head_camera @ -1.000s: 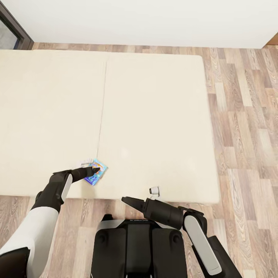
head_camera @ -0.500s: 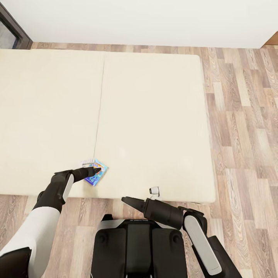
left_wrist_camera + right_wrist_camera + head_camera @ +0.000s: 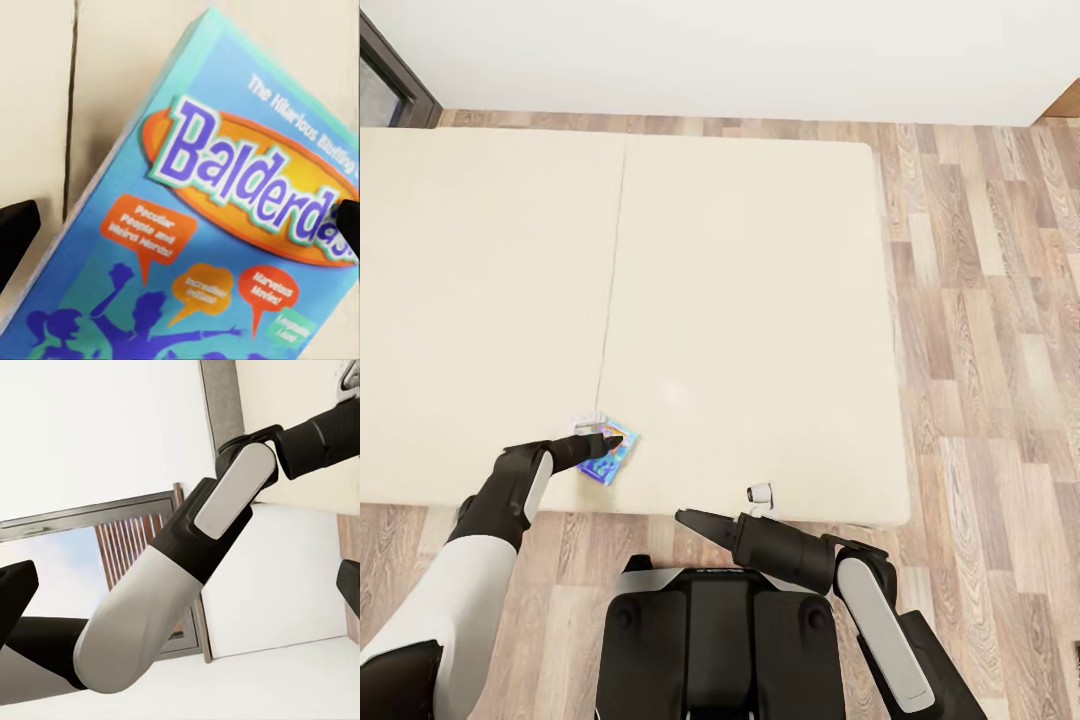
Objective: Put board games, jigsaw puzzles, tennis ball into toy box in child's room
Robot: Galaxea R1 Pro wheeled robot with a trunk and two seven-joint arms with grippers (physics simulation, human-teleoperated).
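Looking down from our head camera, we see the bed (image 3: 740, 300) spread wide below us, its beige mattress split into two sections by a thin seam. Our left arm reaches forward over the near edge of the mattress, and our left gripper (image 3: 607, 437) sits over a small blue board game (image 3: 610, 458) lying flat on the mattress, near the front edge and just right of the seam.

From our left wrist camera the board game (image 3: 217, 225) looms close: a light-blue box with an orange oval bearing the purple word "Balderdash" (the last letters run behind a finger), orange speech bubbles and purple figures beneath. One dark fingertip (image 3: 15, 236) shows off one side of the box and the other over its opposite edge, so the fingers stand spread apart with the box between them; whether either one touches it, we cannot tell.

Our right gripper (image 3: 690, 518) hangs above the wooden floor (image 3: 980, 350), just in front of the bed's near edge and well apart from the game. In its wrist view the two fingertips (image 3: 15, 600) sit wide apart at the picture's edges with nothing between them, looking toward our left arm (image 3: 172, 585), a white wall and a dark-framed window (image 3: 142, 540).
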